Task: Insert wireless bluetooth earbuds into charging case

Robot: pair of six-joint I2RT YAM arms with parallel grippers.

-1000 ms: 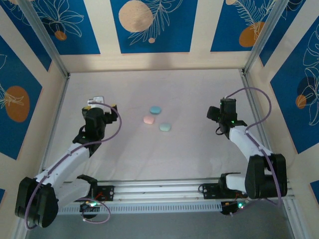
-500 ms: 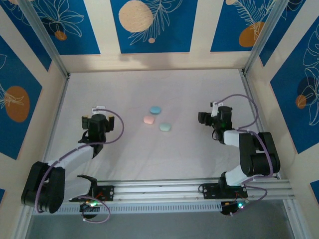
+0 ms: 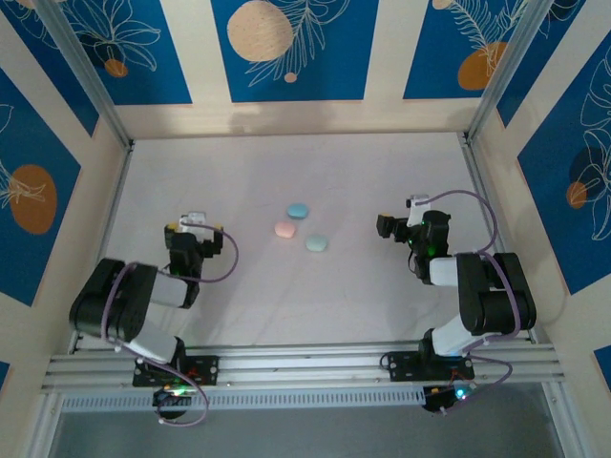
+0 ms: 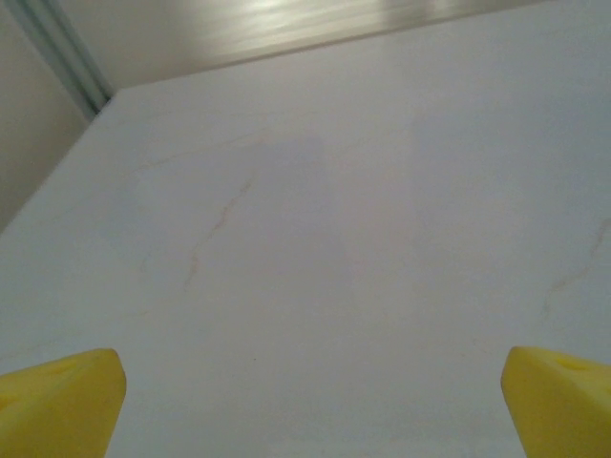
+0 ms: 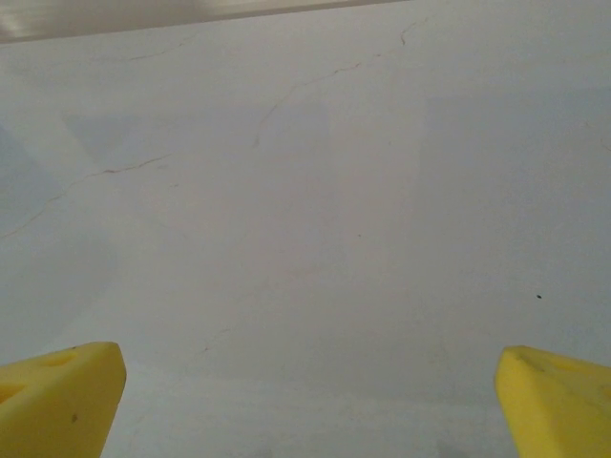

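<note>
While both arms sit folded low over the white marbled table [image 3: 382, 162], the left gripper [image 3: 194, 229] hangs well to the left of the pink charging case [image 3: 285, 230], about level with it. Its jaws are spread wide with nothing between them. The left wrist camera confirms it: yellow fingertips [image 4: 57, 401] sit far apart in the bottom corners, with bare tabletop between them.

On to the middle, and the pink charging case lies flat on the table. The light blue charging case [image 3: 299, 209] is just beside it, a touch farther from the arm bases and to the right. The teal charging case [image 3: 316, 243] lies just right of the pink one and slightly nearer the bases. All three look like shut pebbles, and from this height I cannot tell whether earbuds are inside.

Further right, the right gripper [image 3: 393, 226] sits well to the right of the pink charging case, past the teal one. It is wide open and holds nothing, and its yellow fingertips [image 5: 57, 396] frame only veined white surface.
</note>
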